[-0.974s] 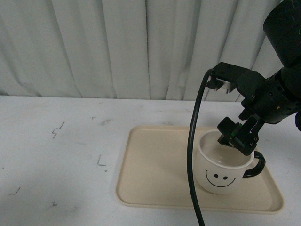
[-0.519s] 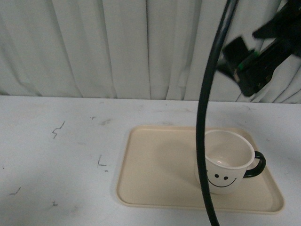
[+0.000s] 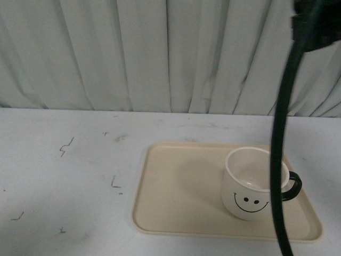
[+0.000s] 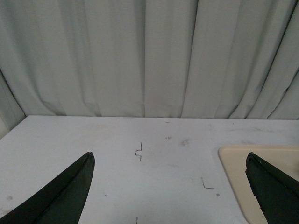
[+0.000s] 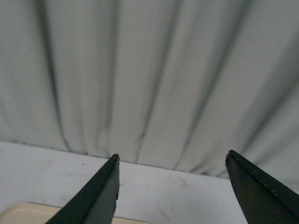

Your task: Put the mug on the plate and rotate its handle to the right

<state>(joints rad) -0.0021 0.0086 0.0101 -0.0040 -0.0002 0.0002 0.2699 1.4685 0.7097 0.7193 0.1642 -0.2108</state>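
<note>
The mug (image 3: 253, 184) stands on the right part of the plate (image 3: 176, 197), its handle (image 3: 292, 186) pointing right, while the right gripper (image 5: 170, 186), nearer and spread wide, hangs empty above, and the left gripper (image 4: 168, 186) gapes empty far left.

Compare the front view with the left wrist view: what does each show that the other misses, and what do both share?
Only the front view shows the mug with its smiley face, its black handle pointing right, and a dark cable hanging in front. Only the left wrist view shows the left pincer, its fingers spread wide with nothing between them. Both show the plate, the white table with pen marks, and the curtain.
</note>
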